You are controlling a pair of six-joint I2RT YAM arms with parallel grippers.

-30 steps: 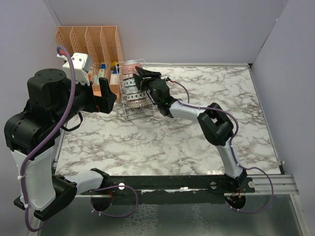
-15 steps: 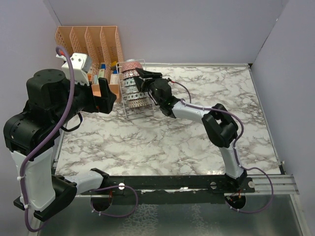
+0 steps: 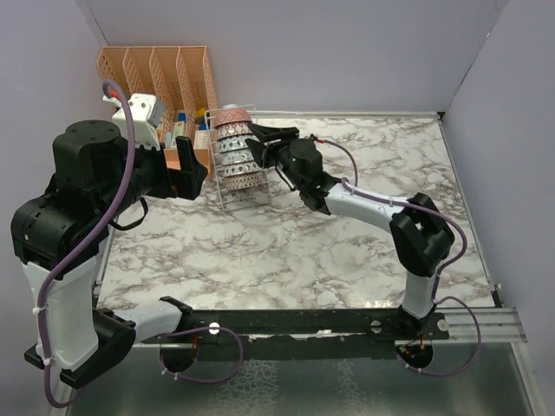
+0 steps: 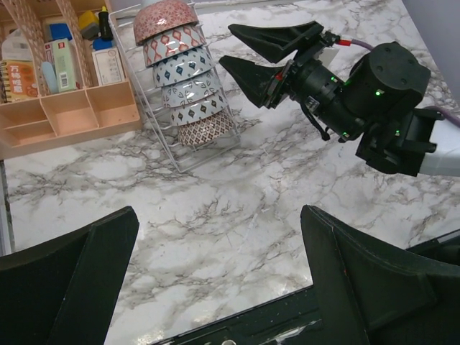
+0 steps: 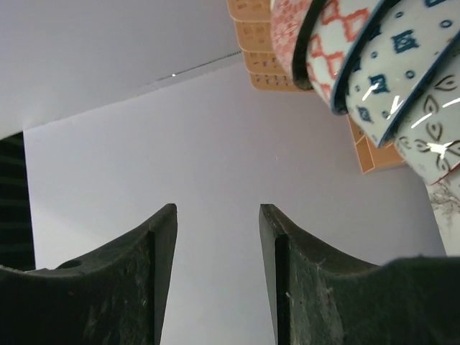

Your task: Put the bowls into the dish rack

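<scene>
1. Left wrist view: the bowls (image 4: 183,66) stand on edge in a leaning row inside the wire rack (image 4: 152,108). A pink one is at the top and a brown-patterned one at the bottom.
2. The right gripper (image 4: 228,45) points its two black fingers at that row, level with its upper half. Its jaws are partly spread and hold nothing; only bare table (image 4: 237,194) shows between them.
3. The bowls lie just past the tips of these jaws, not between them. The lower fingertip sits just beside the rim of a blue-patterned bowl, and I cannot tell whether it touches. The upper fingertip is a little clear of the pink and red-patterned bowls.
4. In the right wrist view, the row sits up and to the right of the gap between the fingers. Their outsides show red, blue and grey patterns, and only the plain wall lies straight ahead of the gap.
5. The left gripper (image 4: 219,215) hangs well back from the rack, with its jaws wide apart and empty. The bowls are far ahead of these jaws and slightly left of their centre line.
6. The peach organiser (image 4: 68,118) stands just beside the rack, ahead of the left finger of this gripper.
</scene>
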